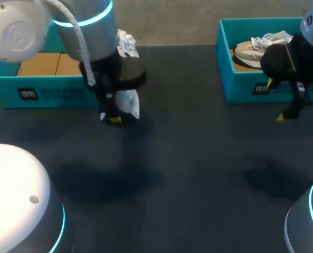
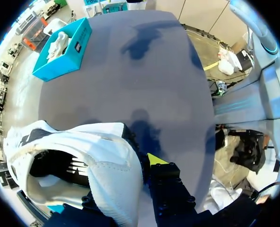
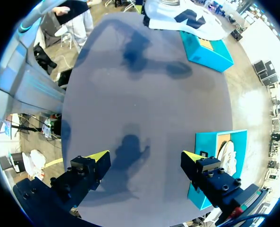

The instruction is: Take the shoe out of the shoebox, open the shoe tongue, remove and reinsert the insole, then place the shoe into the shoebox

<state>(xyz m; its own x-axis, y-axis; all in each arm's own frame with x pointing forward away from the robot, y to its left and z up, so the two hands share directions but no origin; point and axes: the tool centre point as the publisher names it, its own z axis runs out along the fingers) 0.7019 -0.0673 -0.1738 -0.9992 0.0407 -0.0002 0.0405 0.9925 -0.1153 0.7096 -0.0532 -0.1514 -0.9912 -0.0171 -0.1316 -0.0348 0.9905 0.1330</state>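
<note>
Head view puts our left gripper (image 1: 113, 118) just in front of the open teal cardboard shoebox with a tan floor (image 1: 40, 89) at the table's far left. It pinches a white low-top shoe with a black lining (image 1: 129, 103), held clear of the dark grey tabletop (image 1: 198, 158). The shoe's shadow lies on the table nearer to us. Left wrist view shows a padded white wall of the shoe between our fingers, one yellow tip (image 2: 154, 159) pressed against its outside and the other hidden by the shoe. Our right gripper (image 1: 276, 101) hangs in front of the second teal shoebox (image 1: 240, 87) at the far right, where a beige and white laced shoe (image 1: 248, 51) lies inside. Right wrist view has its fingers spread wide over bare table with nothing between them, the second box just beside one finger.
</note>
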